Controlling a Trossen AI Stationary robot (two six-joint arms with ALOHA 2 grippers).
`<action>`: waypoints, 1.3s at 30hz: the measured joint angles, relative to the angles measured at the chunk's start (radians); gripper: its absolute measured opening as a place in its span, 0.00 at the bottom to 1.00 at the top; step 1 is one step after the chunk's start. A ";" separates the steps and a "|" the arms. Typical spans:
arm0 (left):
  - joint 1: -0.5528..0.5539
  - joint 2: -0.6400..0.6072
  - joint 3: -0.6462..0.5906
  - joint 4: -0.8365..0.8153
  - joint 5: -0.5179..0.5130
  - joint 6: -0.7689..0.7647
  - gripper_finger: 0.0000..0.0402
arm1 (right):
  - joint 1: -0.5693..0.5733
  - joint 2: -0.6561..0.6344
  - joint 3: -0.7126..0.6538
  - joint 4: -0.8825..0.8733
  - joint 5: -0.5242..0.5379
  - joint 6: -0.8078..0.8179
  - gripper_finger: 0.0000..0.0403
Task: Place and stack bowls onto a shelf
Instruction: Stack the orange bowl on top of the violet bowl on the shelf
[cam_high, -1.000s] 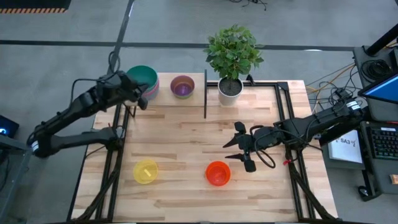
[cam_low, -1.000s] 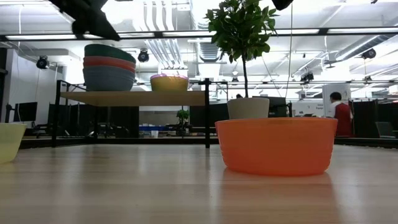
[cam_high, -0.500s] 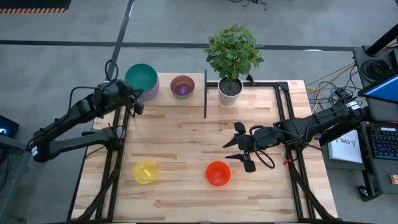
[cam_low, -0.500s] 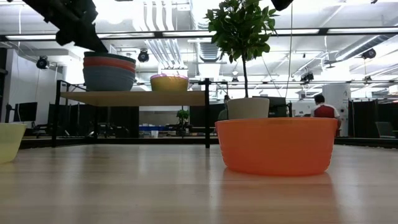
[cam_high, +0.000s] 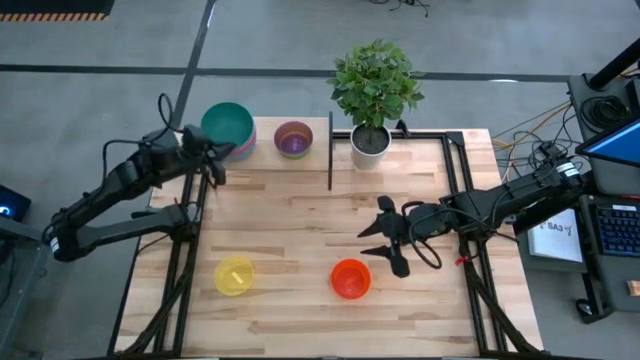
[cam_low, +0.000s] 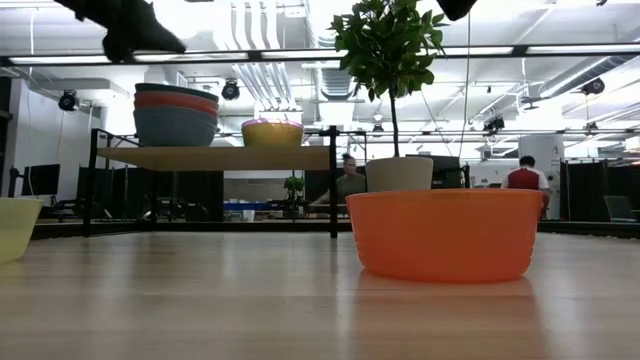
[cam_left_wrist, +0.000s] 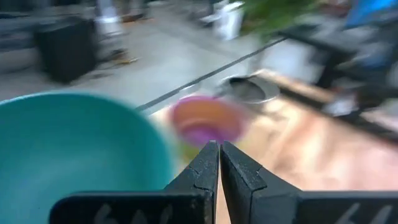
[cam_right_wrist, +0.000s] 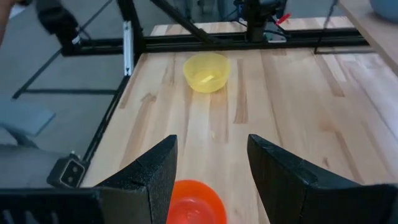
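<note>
The closed, empty left gripper (cam_high: 213, 168) is close to the stack of bowls (cam_high: 229, 128); beside it, the orange bowl (cam_high: 350, 278) is best straddled squarely by the open right gripper (cam_high: 393, 243).

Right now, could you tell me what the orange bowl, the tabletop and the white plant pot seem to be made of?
The small round orange bowl looks like plastic: even colour, smooth semi-matte wall with a soft sheen. The pale plank tabletop looks like wood, with visible grain and board seams; its low gloss mirrors the bowl. The white round plant pot looks smooth and plain; ceramic or plastic, I cannot tell which.
</note>
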 joint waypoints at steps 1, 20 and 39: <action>-0.009 -0.006 -0.009 0.027 0.040 -0.014 0.00 | 0.000 0.001 0.001 0.000 0.012 0.013 0.46; -0.405 -0.030 -0.125 0.461 0.142 -0.083 0.00 | -0.114 0.128 0.006 -0.152 -0.067 0.219 0.46; -0.672 0.099 -0.126 0.690 0.138 0.044 0.00 | -0.183 0.497 0.219 -0.343 -0.260 -0.095 0.46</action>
